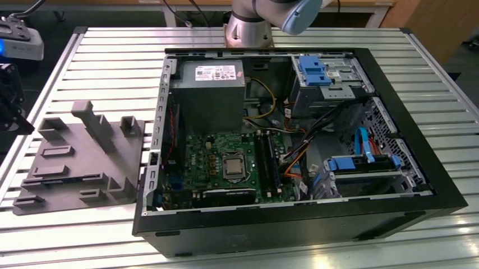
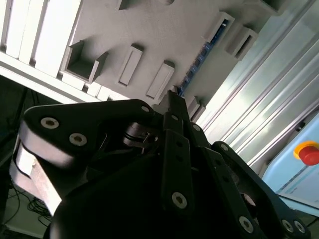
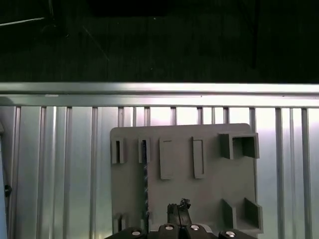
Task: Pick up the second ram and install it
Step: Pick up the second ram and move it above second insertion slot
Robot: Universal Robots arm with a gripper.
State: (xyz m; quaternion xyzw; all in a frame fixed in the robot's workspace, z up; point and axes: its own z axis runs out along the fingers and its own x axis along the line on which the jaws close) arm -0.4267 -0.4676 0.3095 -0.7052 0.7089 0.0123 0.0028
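My black claw [image 3: 179, 215] hangs over the grey moulded plastic tray [image 3: 209, 194]; it is clenched. The second ram [image 3: 145, 186], a thin dark stick on edge, stands in the tray's groove just beside my claw, long axis along the groove.

I see tray [image 3: 199, 199] matt grey plastic, fine-grained; table [image 1: 97, 50] ribbed bare alu, shiny; case [image 1: 299, 227] black painted metal; gripper [image 2: 173, 99] black, satin.
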